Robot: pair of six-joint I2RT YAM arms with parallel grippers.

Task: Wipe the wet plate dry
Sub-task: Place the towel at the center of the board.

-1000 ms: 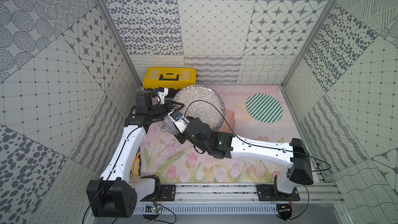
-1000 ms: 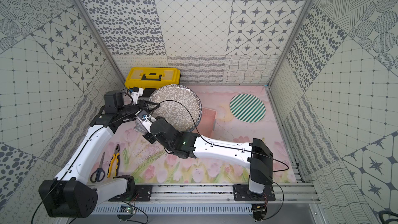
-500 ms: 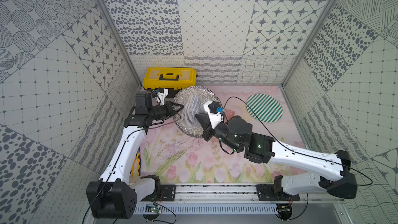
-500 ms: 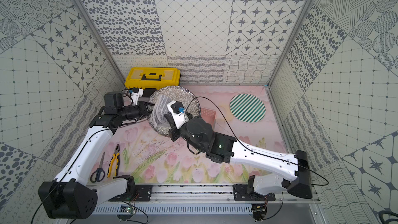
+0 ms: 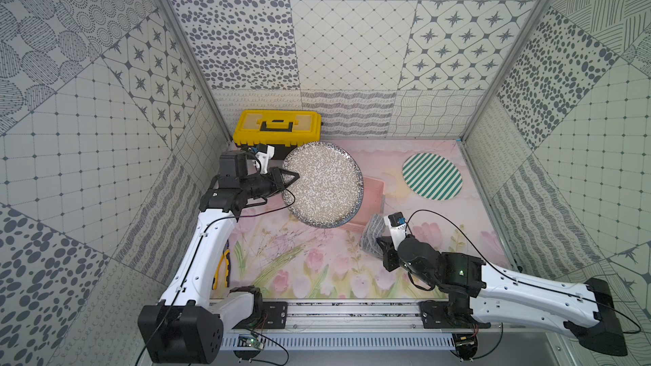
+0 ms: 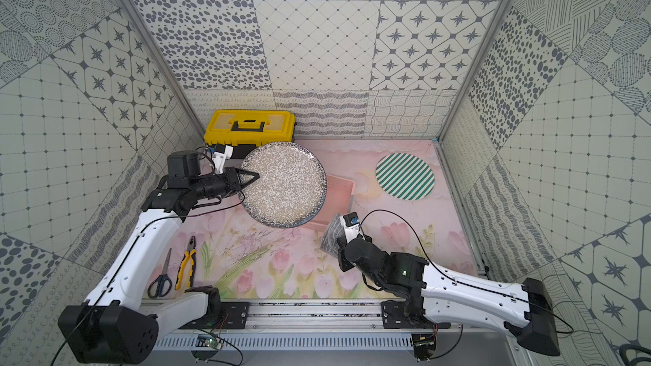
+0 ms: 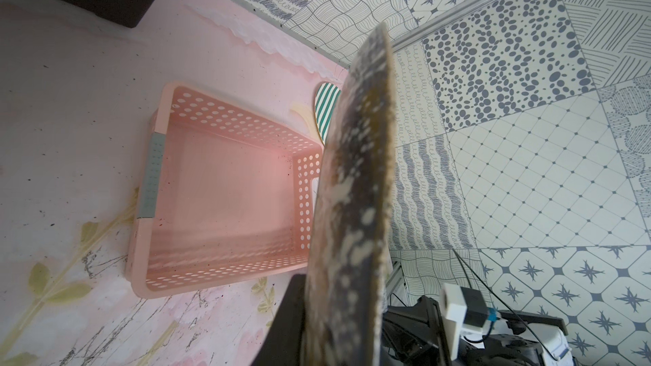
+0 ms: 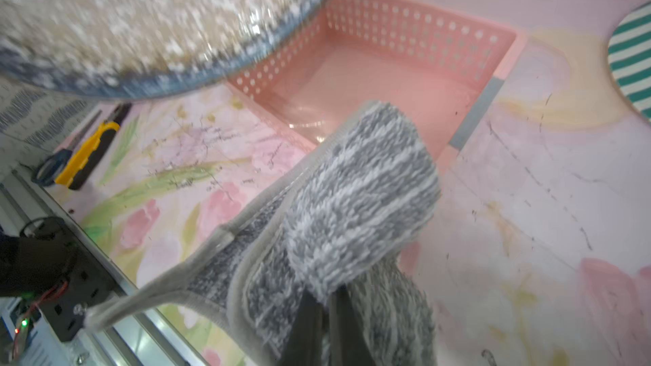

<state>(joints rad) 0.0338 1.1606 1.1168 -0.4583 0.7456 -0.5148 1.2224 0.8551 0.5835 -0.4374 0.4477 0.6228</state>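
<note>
In a top view, scissors [image 6: 160, 281] and yellow-handled pliers [image 6: 186, 265] lie side by side at the lower left of the flowered table [image 6: 281, 269]. Above them, against the back wall, sits a yellow toolbox [image 5: 276, 126]. Just in front of it the left gripper [image 5: 289, 178] is clamped narrowly on the left rim of the speckled plate [image 5: 322, 184]. The plate is held off the table, left of centre in both top views, with its face turned up toward the camera; the left wrist view shows it edge-on. A pink basket [image 5: 372, 196] sits partly under the plate's right edge. Lower right of the plate and apart from it, the right gripper [image 8: 326, 299] is pinched tight on a folded grey cloth [image 5: 372, 237]. The cloth seems to hang clear of the table, though the angle leaves that unsure. At upper right lies a round green-striped mat [image 5: 432, 176].
</note>
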